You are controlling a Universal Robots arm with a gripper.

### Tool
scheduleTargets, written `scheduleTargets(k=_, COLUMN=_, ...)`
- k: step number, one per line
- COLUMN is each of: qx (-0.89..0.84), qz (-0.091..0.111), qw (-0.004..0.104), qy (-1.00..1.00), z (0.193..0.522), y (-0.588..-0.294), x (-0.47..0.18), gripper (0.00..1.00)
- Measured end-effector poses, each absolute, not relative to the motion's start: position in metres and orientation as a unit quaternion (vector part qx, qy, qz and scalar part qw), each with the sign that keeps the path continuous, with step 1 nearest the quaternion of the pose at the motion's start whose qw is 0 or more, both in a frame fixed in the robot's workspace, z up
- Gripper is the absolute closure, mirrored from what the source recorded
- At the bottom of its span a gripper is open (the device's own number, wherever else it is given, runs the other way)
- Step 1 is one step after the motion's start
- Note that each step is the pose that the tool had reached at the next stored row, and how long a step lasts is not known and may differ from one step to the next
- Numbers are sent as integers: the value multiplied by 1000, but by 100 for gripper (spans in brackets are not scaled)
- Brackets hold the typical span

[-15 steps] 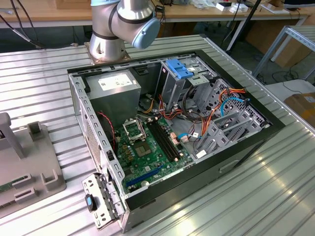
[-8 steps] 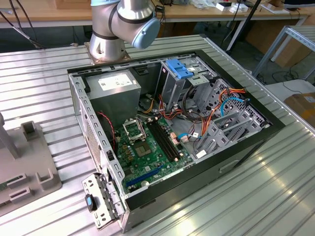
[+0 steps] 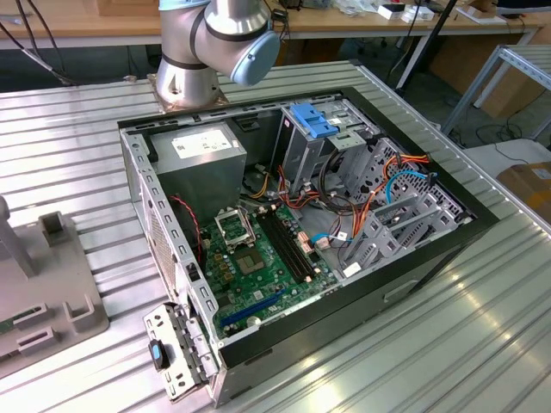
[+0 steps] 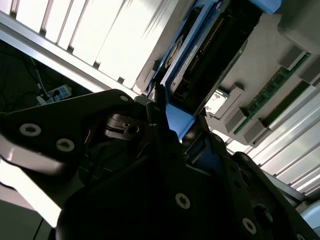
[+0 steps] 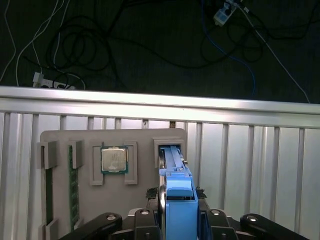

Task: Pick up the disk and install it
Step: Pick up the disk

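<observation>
The disk stands on edge in a slot of the grey holder tray, one blue rail facing the first wrist view. My gripper sits over it, a black finger pressed against each side of the blue rail, shut on it. In the second wrist view the disk shows its dark underside and connector between blue rails, right beside my gripper. The open computer case lies on the table in the exterior view, with a drive cage and a blue latch at its far side.
The tray also holds a processor chip and memory sticks. Just beyond the tray is the table's edge, with cables on the dark floor below. Inside the case are a grey power supply, a green motherboard and loose wires.
</observation>
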State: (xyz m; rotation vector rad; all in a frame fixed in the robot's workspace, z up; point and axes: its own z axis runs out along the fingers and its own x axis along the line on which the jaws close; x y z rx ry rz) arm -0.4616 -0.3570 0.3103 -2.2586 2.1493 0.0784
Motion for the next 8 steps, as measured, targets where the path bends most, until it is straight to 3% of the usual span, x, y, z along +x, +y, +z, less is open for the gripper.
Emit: scheduleTargets(k=8, qx=-724, qz=25, qw=12, qy=689, z=310, y=-357, x=-462, gripper=61)
